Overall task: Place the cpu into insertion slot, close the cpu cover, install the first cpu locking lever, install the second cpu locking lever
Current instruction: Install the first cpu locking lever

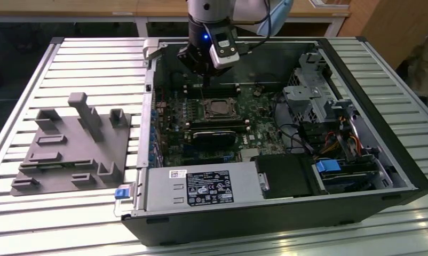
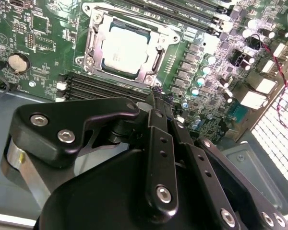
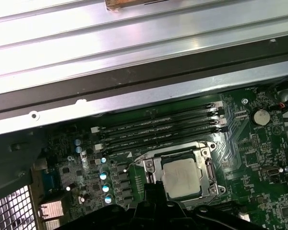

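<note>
Gripper body: black linkage and bolted plates of the gripper (image 2: 158, 98) fill the near part of the second wrist view; its fingers run forward side by side, tips close together above the memory slots (image 2: 105, 86); nothing held, nothing touched
Gripper, exterior view: gripper (image 1: 205, 80) hangs over the far part of the open computer case (image 1: 385, 144), above the board and clear of it
Cpu: cpu (image 2: 126, 49) lies flat in the insertion slot (image 2: 153, 67); silver-grey top exposed; same chip in the first wrist view (image 3: 182, 178)
Cpu cover: cpu cover (image 2: 134, 26) lies down around the chip, its window framing the metal top; whether the locking levers are latched cannot be told
First wrist view adds: case wall (image 3: 134, 103) and slatted table (image 3: 134, 43) beyond the memory slots
Exterior view adds: grey fixture (image 1: 75, 146) on the table at its left, close beside the case; power supply (image 1: 199, 189) along the near edge
Room: open board surface around the socket; case walls on all sides
</note>
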### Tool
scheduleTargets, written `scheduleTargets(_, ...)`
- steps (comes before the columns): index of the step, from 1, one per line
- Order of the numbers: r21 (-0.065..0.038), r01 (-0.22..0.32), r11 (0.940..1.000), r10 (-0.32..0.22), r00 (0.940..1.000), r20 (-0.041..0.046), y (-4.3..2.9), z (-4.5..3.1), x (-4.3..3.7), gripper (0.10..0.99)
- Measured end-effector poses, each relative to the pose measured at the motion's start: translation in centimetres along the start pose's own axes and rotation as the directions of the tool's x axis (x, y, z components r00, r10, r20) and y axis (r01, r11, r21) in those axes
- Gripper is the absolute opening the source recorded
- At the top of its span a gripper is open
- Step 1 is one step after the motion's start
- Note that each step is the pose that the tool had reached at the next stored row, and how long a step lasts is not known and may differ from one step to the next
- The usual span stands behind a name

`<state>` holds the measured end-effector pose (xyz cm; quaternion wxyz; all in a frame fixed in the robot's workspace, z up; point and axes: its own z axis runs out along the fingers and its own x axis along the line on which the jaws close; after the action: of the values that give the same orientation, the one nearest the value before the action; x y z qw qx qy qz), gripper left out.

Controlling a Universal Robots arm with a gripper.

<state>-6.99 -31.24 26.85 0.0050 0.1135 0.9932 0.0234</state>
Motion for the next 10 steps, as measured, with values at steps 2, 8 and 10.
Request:
scheduleTargets(2, 0.0, 0.0, 1.0, 0.0, 1.0, 0.0, -0.06, -0.01, 0.26, 0.106)
scheduleTargets(8, 0.0, 0.045, 0.999, -0.045, 0.999, -0.0021, -0.17, 0.14, 0.67, 0.106)
scheduleTargets(10, 0.0, 0.052, 0.9986, -0.052, 0.9986, -0.0025, -0.25, 0.29, 0.99, 0.106)
